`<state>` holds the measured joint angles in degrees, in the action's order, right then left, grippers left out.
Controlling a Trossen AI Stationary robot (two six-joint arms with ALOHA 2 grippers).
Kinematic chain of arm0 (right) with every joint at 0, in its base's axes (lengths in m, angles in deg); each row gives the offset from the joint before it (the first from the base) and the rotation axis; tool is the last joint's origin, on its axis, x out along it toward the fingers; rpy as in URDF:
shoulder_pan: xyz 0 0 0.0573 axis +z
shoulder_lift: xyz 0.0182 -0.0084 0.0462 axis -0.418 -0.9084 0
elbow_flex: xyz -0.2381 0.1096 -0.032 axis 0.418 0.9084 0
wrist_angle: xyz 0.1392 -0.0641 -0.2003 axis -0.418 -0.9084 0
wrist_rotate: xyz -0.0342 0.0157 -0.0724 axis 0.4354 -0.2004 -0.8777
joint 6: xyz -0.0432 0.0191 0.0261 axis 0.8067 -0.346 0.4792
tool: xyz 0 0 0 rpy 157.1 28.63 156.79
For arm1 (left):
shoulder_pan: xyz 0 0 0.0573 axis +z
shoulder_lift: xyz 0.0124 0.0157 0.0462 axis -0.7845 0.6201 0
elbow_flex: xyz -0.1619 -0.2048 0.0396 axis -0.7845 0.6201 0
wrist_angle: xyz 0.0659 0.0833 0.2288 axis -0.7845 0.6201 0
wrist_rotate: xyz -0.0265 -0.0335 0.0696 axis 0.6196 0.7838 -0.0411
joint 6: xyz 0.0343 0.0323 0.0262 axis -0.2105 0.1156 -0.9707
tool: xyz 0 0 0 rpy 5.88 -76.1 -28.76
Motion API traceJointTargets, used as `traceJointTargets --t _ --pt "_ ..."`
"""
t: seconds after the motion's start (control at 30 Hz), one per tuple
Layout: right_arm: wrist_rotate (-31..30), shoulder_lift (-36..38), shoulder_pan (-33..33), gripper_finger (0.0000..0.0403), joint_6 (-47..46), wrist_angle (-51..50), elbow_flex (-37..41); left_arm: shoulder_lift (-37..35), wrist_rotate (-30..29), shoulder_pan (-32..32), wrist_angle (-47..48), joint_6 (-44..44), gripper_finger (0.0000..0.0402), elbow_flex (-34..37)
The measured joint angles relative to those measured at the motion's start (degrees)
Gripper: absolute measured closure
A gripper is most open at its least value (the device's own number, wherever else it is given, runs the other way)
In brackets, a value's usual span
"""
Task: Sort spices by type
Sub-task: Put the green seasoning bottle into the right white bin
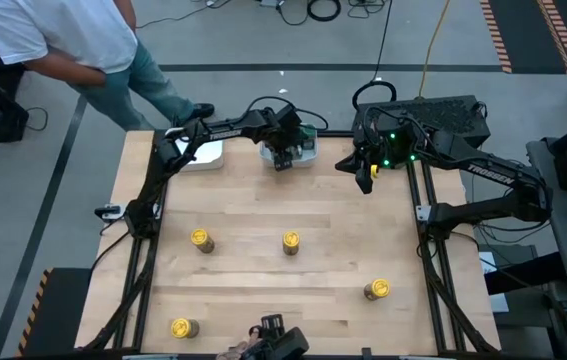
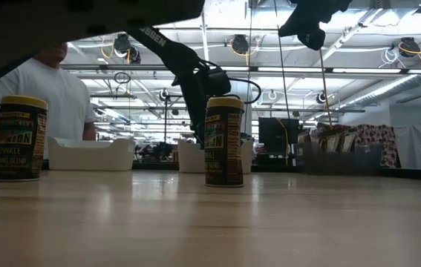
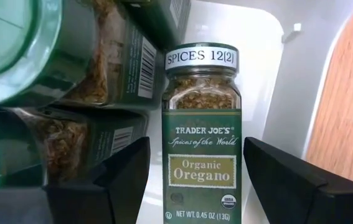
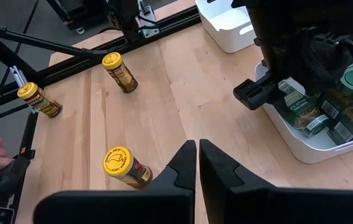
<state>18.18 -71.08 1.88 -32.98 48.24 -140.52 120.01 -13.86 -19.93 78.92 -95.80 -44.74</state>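
Left pincer point(image 3: 192, 177): over the far white tray point(image 1: 308, 150) at the tabletop's far edge, fingers spread wide, one on each side of an oregano jar point(image 3: 201, 134). No finger visibly touches the glass, so nothing is judged held. The jar sits directly between the fingers, its long axis running straight away from the pincer, the cap at the far end. The left arm is plainly the nearer one to it.

Oregano jar: clear glass, flat-sided body, dried green-brown flakes inside, green paper label, white sticker band at the neck. Hard and smooth; likely slippery.

Neighbouring green-lidded jars point(image 3: 45, 62): same make, lying close beside it in the tray, one with a ribbed green plastic cap turned toward the camera.

Right pincer point(image 4: 197, 163): fingers pressed together, empty, raised near the tabletop's far right.

Yellow-lidded jars: four round jars, dark printed labels, well apart on the tabletop; one mid-left point(image 1: 200, 240), one centre point(image 1: 291, 242), one near right point(image 1: 377, 290), one near left point(image 1: 182, 328).

Second white tray point(image 1: 203, 152): far left, moulded plastic, rounded corners.

Tabletop point(image 1: 263, 200): pale wood planks, matte.

Person point(image 1: 73, 40): standing beyond the far left corner.
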Motion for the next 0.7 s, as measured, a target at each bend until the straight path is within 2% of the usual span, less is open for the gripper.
traceJointTargets --t 0.13,0.47,0.7 --pt "0.00 0.00 0.00 0.0403 0.00 0.00 0.00 0.04 0.04 0.04 0.22 -0.36 0.0163 0.02" --pt "0.00 0.00 0.00 0.0403 0.00 0.02 0.02 0.09 1.76 0.15 0.57 -0.23 0.0310 0.05" --pt "0.00 0.00 0.00 0.0403 0.00 0.02 0.00 -0.02 2.61 0.11 0.73 -0.38 0.0354 0.13"
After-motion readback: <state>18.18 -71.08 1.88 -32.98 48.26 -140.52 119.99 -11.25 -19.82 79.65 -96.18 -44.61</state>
